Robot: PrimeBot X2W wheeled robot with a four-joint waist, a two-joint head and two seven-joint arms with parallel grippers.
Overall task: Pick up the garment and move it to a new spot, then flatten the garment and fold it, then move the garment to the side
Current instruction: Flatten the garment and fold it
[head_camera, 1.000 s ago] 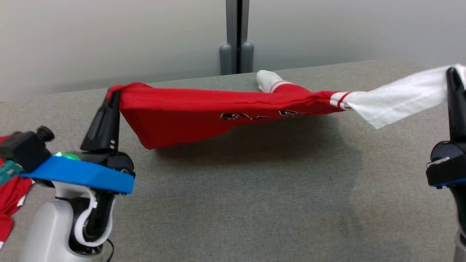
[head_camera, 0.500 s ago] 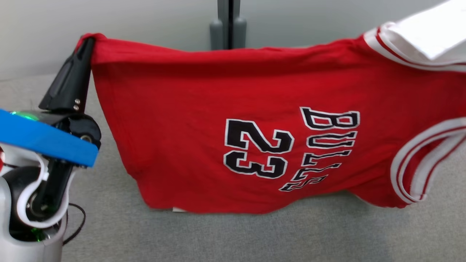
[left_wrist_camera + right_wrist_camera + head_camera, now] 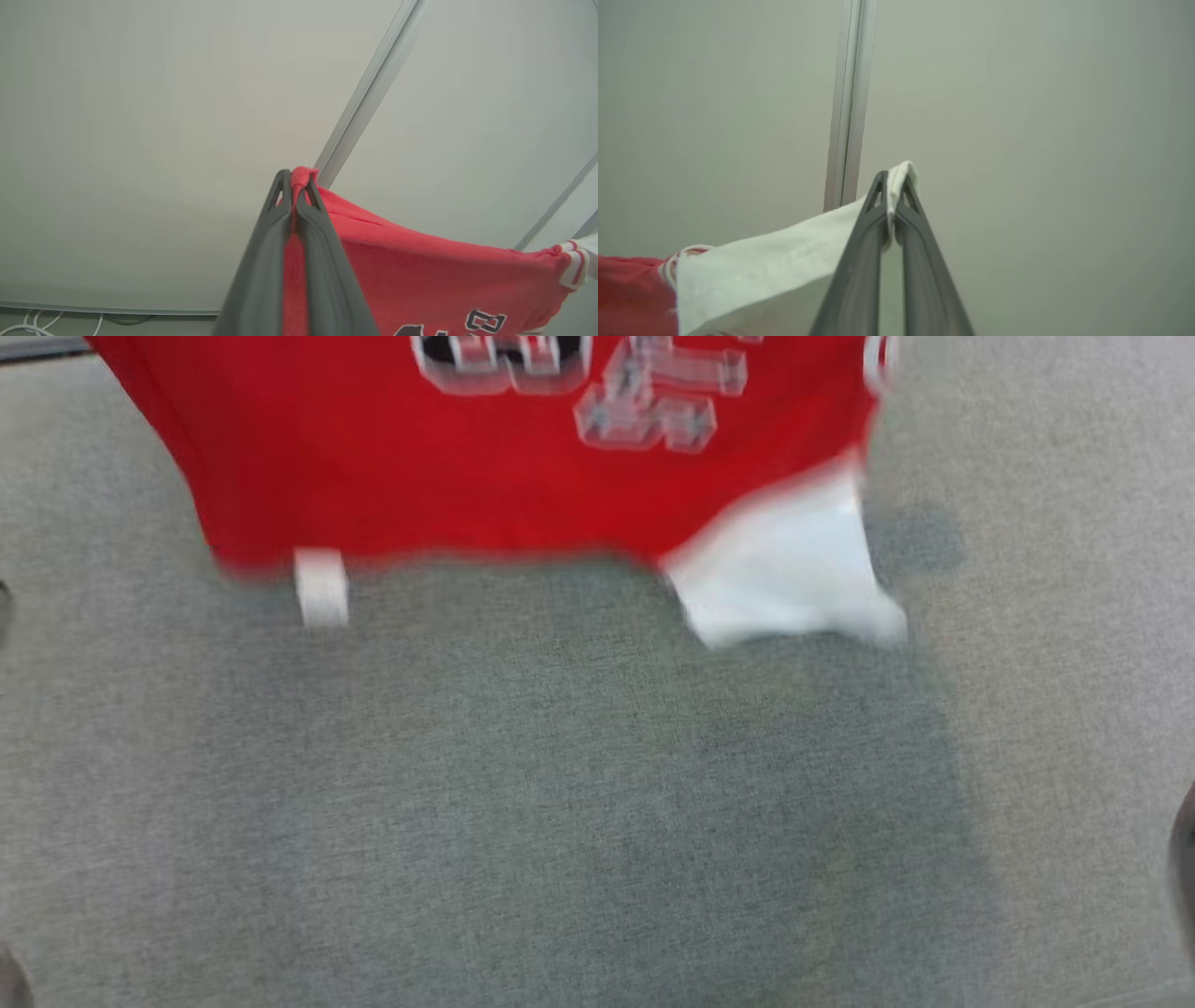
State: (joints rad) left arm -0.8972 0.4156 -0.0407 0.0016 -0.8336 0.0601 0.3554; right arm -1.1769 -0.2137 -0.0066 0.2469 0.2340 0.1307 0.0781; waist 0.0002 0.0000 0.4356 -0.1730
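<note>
The red cloth jersey with white sleeves and black lettering (image 3: 485, 476) hangs stretched above the grey fabric surface (image 3: 560, 803). The left gripper (image 3: 294, 186) pinches its red corner and the right gripper (image 3: 893, 186) pinches a white sleeve. Both grippers' fingers aim at the pale wall (image 3: 140, 140).

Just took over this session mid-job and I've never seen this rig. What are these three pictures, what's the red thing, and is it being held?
This is a wheeled robot with two arms, each ending in a two-fingered gripper. The blurred picture is from its head camera, looking down at a grey cloth-covered surface. The other two are from wrist cameras, each looking along its gripper's dark fingers toward a pale wall. The red thing is the garment, a jersey with black lettering and a white part, hanging over the surface. The left gripper is shut on a red corner; the right gripper is shut on the white cloth.
</note>
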